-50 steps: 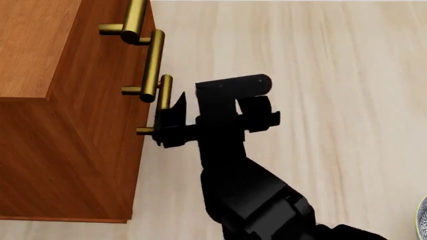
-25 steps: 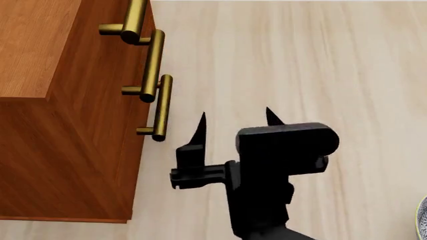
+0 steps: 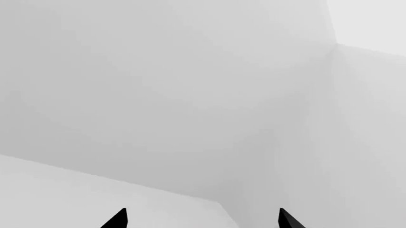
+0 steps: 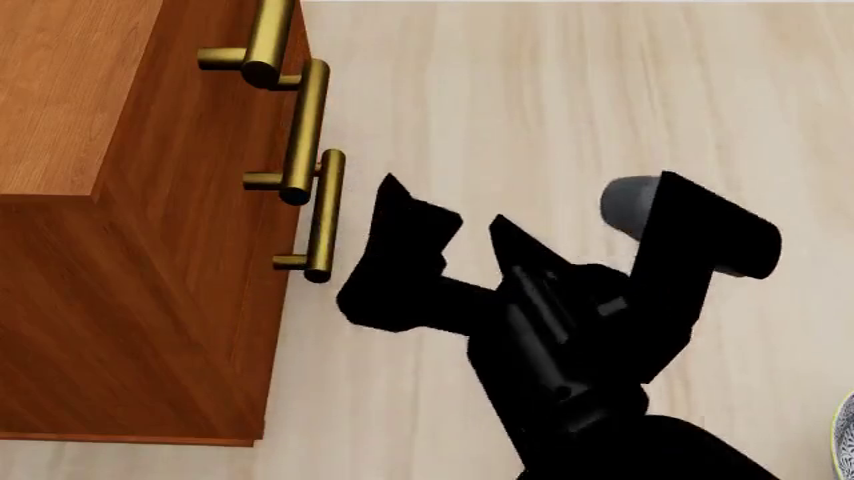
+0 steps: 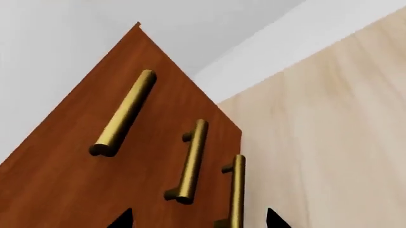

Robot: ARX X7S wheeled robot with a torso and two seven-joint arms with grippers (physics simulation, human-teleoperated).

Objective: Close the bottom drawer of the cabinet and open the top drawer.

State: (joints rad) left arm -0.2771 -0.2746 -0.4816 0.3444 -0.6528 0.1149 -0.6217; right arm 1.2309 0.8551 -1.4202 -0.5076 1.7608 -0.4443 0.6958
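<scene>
The cabinet [image 4: 134,250] stands at the left of the head view, its three brass handles stacked down the front. The top drawer [image 5: 76,118] carries the uppermost handle [image 4: 267,40], and the bottom drawer [image 5: 244,156] the lowest handle [image 4: 326,215]. In the right wrist view the cabinet front looks flat, with no drawer standing out. My right gripper [image 4: 447,205] is open just right of the bottom handle, not touching it, its tips tilted toward the cabinet. That handle [image 5: 236,190] shows between the right gripper's [image 5: 198,221] tips. My left gripper [image 3: 203,221] is open, facing bare white walls.
A pale wooden tabletop [image 4: 601,100] spreads to the right of the cabinet. The rim of a bowl [image 4: 846,440] peeks in at the lower right edge. A white wall [image 5: 254,28] runs behind the cabinet.
My right gripper came off the bottom drawer's handle, drew back to the right, then swung round so its open fingers slant toward the cabinet again. The cabinet handles have not moved.
</scene>
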